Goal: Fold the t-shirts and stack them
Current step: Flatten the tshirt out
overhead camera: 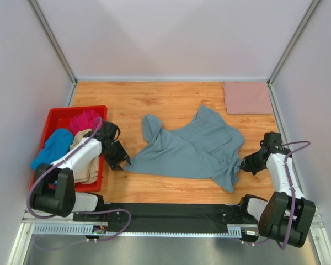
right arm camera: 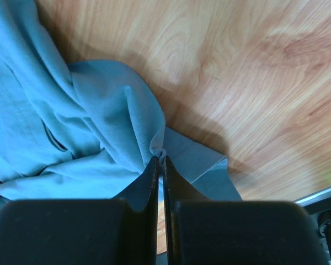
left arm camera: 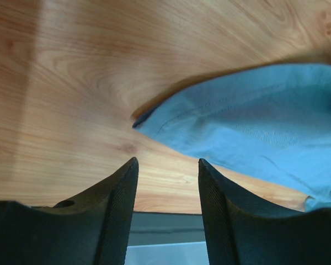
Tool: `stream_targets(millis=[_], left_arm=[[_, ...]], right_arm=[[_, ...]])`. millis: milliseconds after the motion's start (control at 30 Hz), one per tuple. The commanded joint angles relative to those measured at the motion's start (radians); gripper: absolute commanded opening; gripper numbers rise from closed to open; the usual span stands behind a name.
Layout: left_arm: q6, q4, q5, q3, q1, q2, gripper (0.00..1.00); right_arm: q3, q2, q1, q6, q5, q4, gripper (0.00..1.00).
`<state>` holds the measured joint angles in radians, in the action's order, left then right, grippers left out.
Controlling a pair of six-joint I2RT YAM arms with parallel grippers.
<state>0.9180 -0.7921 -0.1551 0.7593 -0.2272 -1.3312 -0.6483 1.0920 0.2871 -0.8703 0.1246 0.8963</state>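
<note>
Lying crumpled across the middle of the wooden tabletop (overhead camera: 154, 102), the grey-blue t-shirt (overhead camera: 190, 149) stretches from just beside the left hand (overhead camera: 120, 161) over to the right hand (overhead camera: 244, 164). At the shirt's right edge the right hand is pressed together on a bunched fold of the cloth; its wrist view shows the two dark fingers (right arm camera: 149, 187) closed tight, with the fabric gathered into a ridge at their tips. The left hand hangs low over bare wood with its fingers (left arm camera: 118, 210) spread and nothing between them, and the shirt's left corner (left arm camera: 254, 127) lies just ahead of them and to their right, apart from both. A dusty-pink t-shirt (overhead camera: 247, 97) lies flat and folded in the far right corner. At the left edge stands a red bin (overhead camera: 55, 117) holding a bright blue t-shirt (overhead camera: 52, 146), a magenta t-shirt (overhead camera: 85, 120) and a beige t-shirt (overhead camera: 87, 165), all bundled loosely together, with the left arm reaching over them.
</note>
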Motion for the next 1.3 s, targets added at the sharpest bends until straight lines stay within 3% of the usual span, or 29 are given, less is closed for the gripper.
stream_targets(millis=[0,300,433,533,600,733,833,900,967,1100,1267], left_arm=[[0.059,0.086,0.002,-0.018,0.006,-0.042,0.52],[0.068,0.143,0.052,-0.06,-0.001,-0.141,0.45],[0.07,0.145,0.089,-0.066,-0.023,-0.149,0.28],[0.068,0.126,0.109,-0.063,-0.032,-0.113,0.05],[0.061,0.125,0.112,-0.06,-0.032,-0.074,0.0],[0.033,0.085,0.089,-0.002,-0.032,0.004,0.0],[-0.013,0.022,0.098,0.114,-0.032,0.091,0.0],[-0.072,-0.027,0.118,0.205,-0.032,0.136,0.0],[-0.1,-0.159,0.184,0.398,-0.04,0.13,0.0],[-0.084,-0.208,0.212,0.628,-0.055,0.159,0.0],[0.027,-0.234,0.178,0.75,-0.055,0.197,0.0]], right_arm=[[-0.001,-0.033,-0.026,-0.041,0.029,-0.02,0.0],[0.009,-0.05,-0.037,-0.03,0.007,-0.01,0.0],[-0.017,-0.05,-0.04,-0.03,0.004,0.003,0.0],[-0.043,-0.056,-0.042,-0.033,-0.005,0.021,0.0],[-0.06,-0.066,-0.045,-0.036,-0.014,0.036,0.0],[-0.1,-0.093,-0.049,-0.053,-0.035,0.075,0.0],[-0.227,-0.103,-0.048,-0.033,-0.122,0.148,0.0],[-0.4,-0.095,-0.048,0.0,-0.201,0.211,0.0],[-0.537,-0.083,-0.048,0.028,-0.249,0.24,0.0],[-0.877,-0.043,-0.048,0.021,-0.22,0.266,0.0],[-1.129,0.003,-0.049,-0.033,-0.152,0.303,0.0]])
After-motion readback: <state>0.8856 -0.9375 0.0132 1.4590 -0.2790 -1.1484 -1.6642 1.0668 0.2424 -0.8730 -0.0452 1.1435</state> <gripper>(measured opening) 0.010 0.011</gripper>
